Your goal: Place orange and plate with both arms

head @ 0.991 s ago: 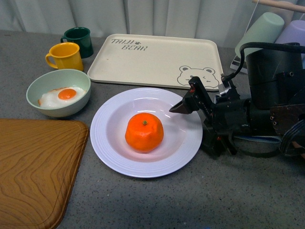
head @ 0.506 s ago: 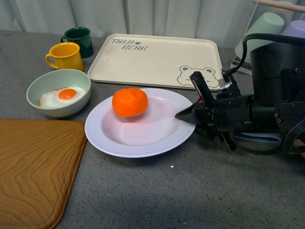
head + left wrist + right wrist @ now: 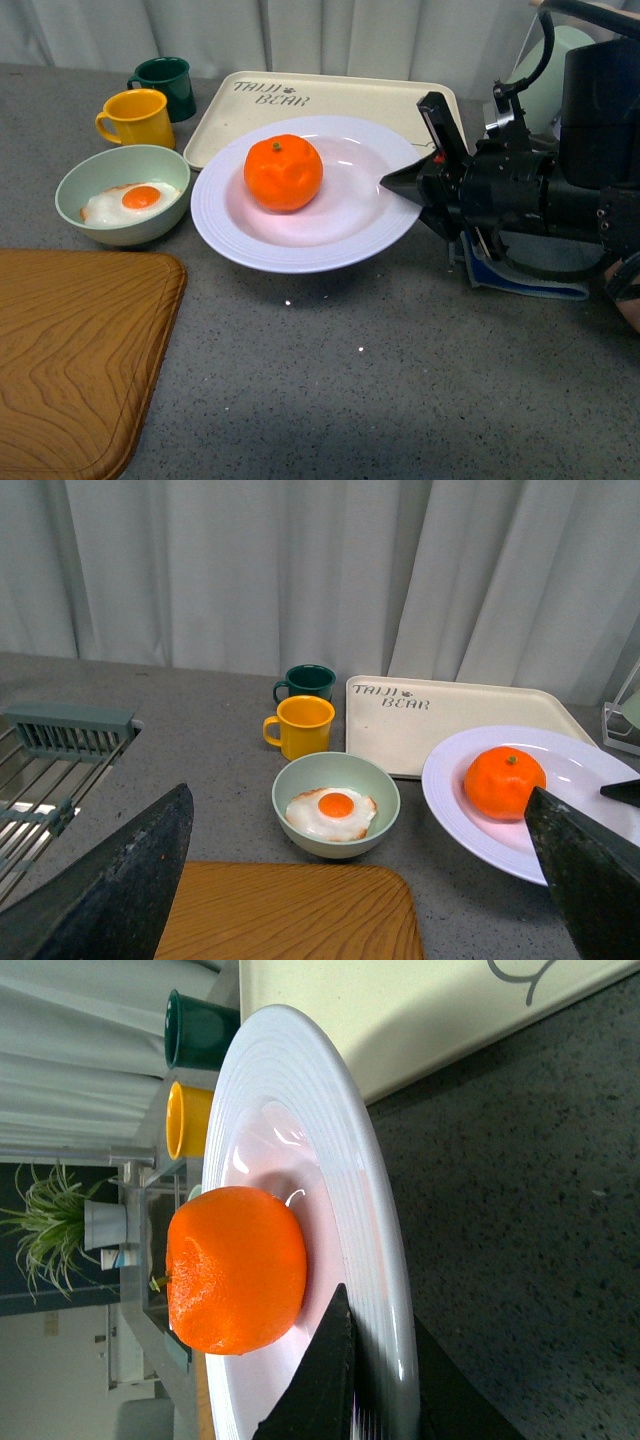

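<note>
Hanging clear of the grey counter point(image 3: 350, 400), the plate point(image 3: 300, 255) is held by its right rim, which is pinched between the fingers of the right gripper point(image 3: 408, 178); a shadow is cast on the counter beneath it. The orange point(image 3: 283, 172) is carried in the plate's well, toward its left side, with the stem dot up. The plate's far edge is seen overlapping the near edge of the cream bear-print tray point(image 3: 330, 95). A pale green bowl point(image 3: 75, 185) with a fried egg is found just left of the plate, a yellow mug point(image 3: 135, 117) and a green mug point(image 3: 165, 80) behind it, a wooden board point(image 3: 70, 350) in front. The left gripper point(image 3: 358, 800) is shown spread wide, with nothing held.
</note>
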Controlling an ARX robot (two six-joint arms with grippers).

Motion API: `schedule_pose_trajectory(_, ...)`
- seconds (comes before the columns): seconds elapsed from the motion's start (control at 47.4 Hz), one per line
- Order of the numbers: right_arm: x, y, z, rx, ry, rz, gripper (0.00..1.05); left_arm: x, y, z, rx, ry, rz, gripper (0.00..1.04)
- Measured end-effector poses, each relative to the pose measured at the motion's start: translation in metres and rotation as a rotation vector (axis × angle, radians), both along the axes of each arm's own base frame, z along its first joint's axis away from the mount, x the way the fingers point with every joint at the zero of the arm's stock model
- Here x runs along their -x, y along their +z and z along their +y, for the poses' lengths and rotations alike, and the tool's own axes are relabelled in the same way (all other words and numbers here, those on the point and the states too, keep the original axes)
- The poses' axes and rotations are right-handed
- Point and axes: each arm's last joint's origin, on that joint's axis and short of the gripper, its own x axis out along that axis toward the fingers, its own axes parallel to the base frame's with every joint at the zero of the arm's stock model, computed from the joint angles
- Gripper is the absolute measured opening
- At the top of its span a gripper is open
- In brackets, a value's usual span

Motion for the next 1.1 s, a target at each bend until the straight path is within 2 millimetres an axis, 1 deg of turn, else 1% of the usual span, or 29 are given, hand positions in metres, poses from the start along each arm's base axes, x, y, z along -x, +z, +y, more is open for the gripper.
schedule_pose_trajectory(0.19,-0.031,0.018,0.005,-0.037,-0.028,-0.032,0.03,0.0,0.0,0.0,0.0,0.0,0.0,0.98)
schedule_pose_trajectory(0.295,-0.047,0.019,0.007,-0.037,-0.033,-0.029,0.03,0.0,0.0,0.0,0.0,0.0,0.0,0.98)
schedule_pose_trajectory(0.464,-0.074,0.011,0.012,-0.027,-0.045,0.0,0.03,0.0,0.0,0.0,0.0,0.0,0.0,0.98)
schedule_pose_trajectory(0.654,-0.106,-0.004,0.018,-0.019,-0.049,0.029,0.03,0.0,0.0,0.0,0.0,0.0,0.0,0.98)
schedule_pose_trajectory(0.78,-0.133,-0.012,0.025,-0.006,-0.043,0.035,0.03,0.0,0.0,0.0,0.0,0.0,0.0,0.98)
schedule_pose_trajectory(0.843,-0.143,-0.014,0.027,0.005,-0.038,0.036,0.03,0.0,0.0,0.0,0.0,0.0,0.0,0.98)
schedule_pose_trajectory(0.97,-0.156,-0.018,0.03,0.032,-0.036,0.043,0.03,0.0,0.0,0.0,0.0,0.0,0.0,0.98)
schedule_pose_trajectory(1.096,-0.161,-0.019,0.032,0.053,-0.026,0.04,0.03,0.0,0.0,0.0,0.0,0.0,0.0,0.98)
